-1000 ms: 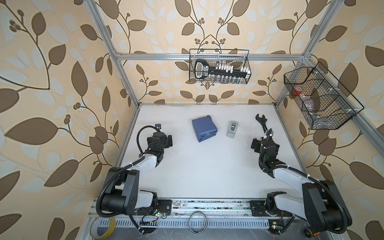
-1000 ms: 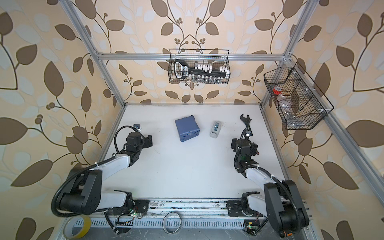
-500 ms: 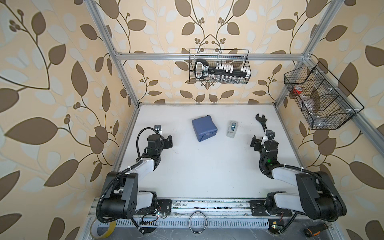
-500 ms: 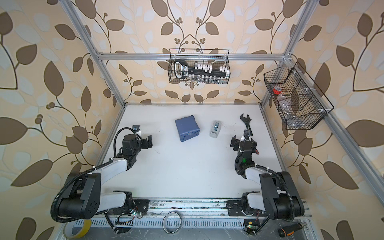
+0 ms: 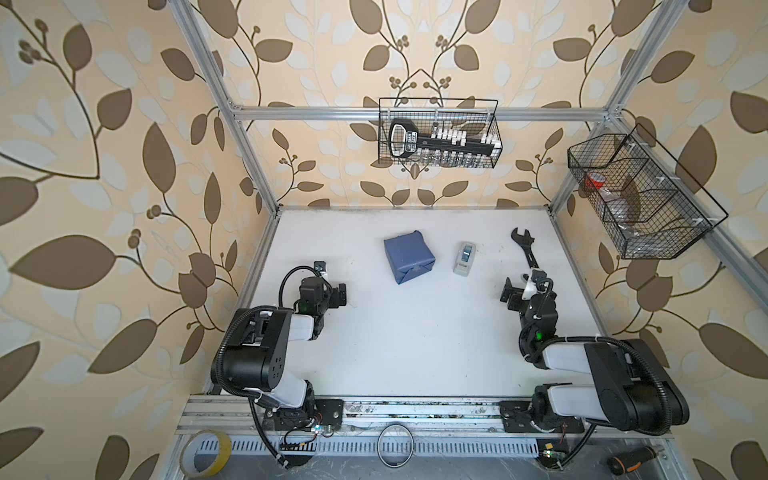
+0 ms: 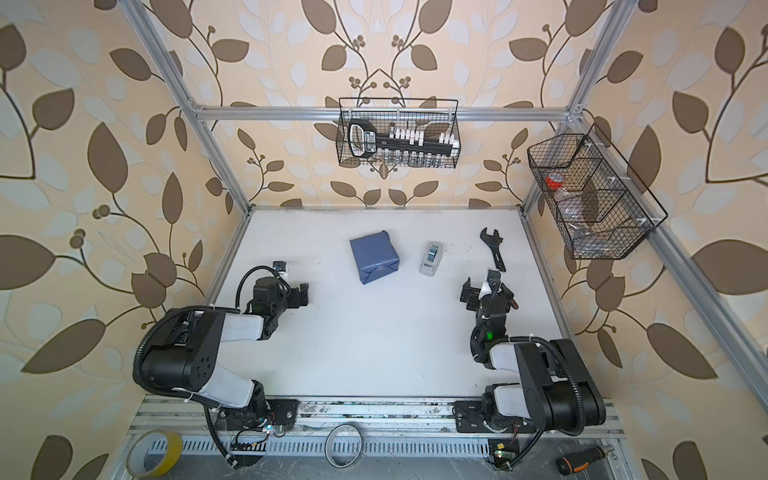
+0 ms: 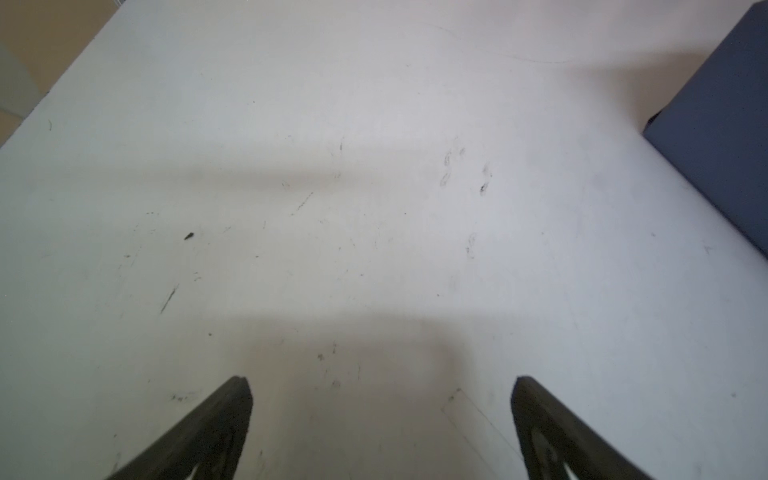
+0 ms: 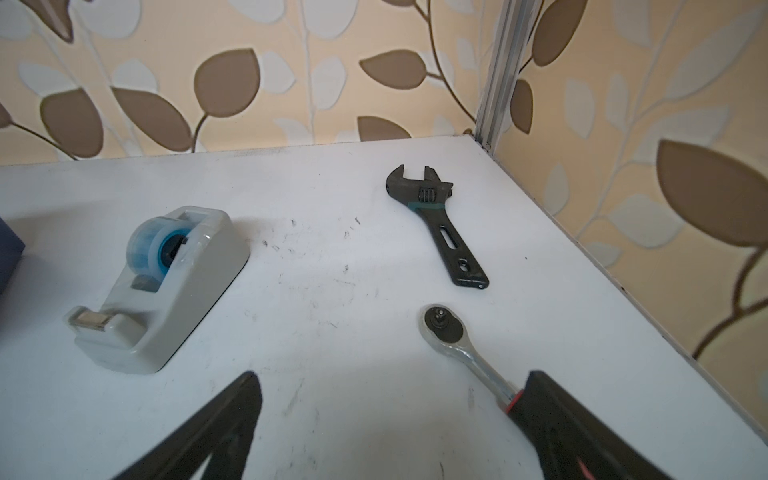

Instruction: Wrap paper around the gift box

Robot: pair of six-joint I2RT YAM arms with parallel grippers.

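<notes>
Left gripper point(image 7: 380, 382), right gripper point(image 8: 390, 376) wide, gift box point(image 5: 405, 254) askew, paper point(image 5: 417, 271) folds frontward

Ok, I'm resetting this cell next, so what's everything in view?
wrapped gift box: one, slate-blue paper, mid-table, toward back
tape dispenser: one, grey-white, right of it
adjustable wrench: one, black, back right
ratchet: one, chrome, near the wrench
wire baskets: two, black, back and right walls
tape roll: one, yellow, front left
ring: one, silver, front centre
screwdriver: one, orange-black, front right
table: one, white, centre
left gripper: one, black, open, left side
right gripper: one, black, open, by the ratchet's handle
</notes>
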